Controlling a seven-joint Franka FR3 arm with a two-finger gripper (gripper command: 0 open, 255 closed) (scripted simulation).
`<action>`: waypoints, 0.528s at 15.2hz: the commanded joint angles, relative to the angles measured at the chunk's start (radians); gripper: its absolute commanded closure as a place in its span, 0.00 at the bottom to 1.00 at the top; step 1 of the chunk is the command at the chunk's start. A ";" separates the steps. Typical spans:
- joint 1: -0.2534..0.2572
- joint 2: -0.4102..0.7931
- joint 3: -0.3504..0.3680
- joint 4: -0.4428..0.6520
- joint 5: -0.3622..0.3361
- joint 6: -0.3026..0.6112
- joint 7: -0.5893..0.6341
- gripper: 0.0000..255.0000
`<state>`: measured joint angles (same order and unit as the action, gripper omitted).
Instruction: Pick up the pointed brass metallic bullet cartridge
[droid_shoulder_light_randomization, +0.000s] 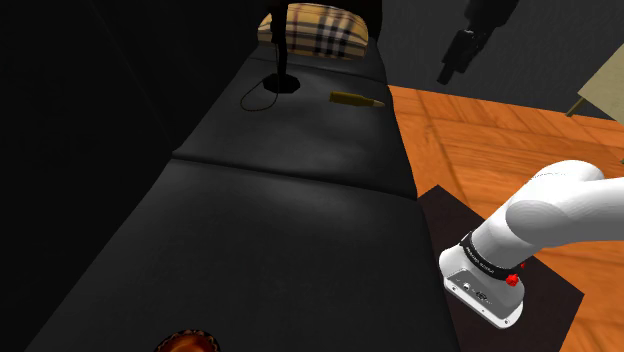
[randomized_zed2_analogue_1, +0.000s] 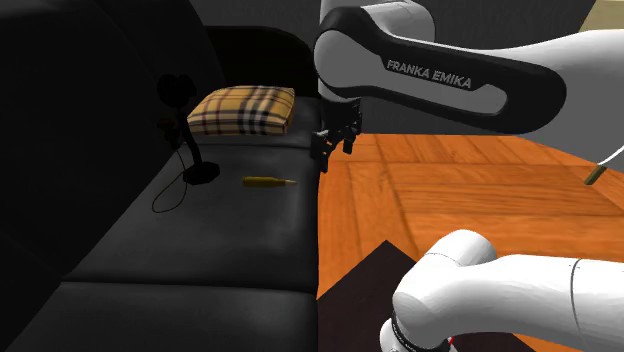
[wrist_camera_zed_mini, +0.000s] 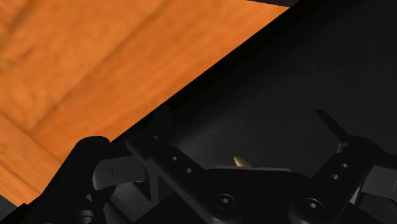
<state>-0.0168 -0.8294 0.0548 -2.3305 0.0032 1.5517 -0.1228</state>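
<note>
The brass cartridge (droid_shoulder_light_randomization: 357, 99) lies on its side on the black sofa seat (droid_shoulder_light_randomization: 280, 190), near the seat's far end, with its pointed tip toward the wooden floor. In the second exterior view the cartridge (randomized_zed2_analogue_1: 267, 181) sits left of my gripper (randomized_zed2_analogue_1: 335, 146), which hangs open in the air over the sofa's floor-side edge. The shoulder view has the gripper (droid_shoulder_light_randomization: 447, 72) high above the floor, right of the cartridge. In the wrist view the fingers stand apart around the gripper midpoint (wrist_camera_zed_mini: 243, 121), nothing between them, and the cartridge's tip (wrist_camera_zed_mini: 240, 161) peeks out near the hand.
A plaid cushion (randomized_zed2_analogue_1: 243, 110) rests at the sofa's far end. A black stand with a trailing cord (randomized_zed2_analogue_1: 197, 170) is beside the cartridge, toward the backrest. Orange wooden floor (randomized_zed2_analogue_1: 450, 190) runs along the sofa. A brown round object (droid_shoulder_light_randomization: 186, 343) lies at the near seat edge.
</note>
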 joint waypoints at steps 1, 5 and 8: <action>0.000 0.000 0.000 0.000 0.000 0.000 0.000 0.00; 0.049 0.117 -0.033 0.001 0.009 0.128 -0.125 0.00; 0.087 0.213 -0.053 0.018 0.022 0.214 -0.220 0.00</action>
<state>0.0562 -0.6466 0.0066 -2.3230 0.0194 1.7421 -0.3101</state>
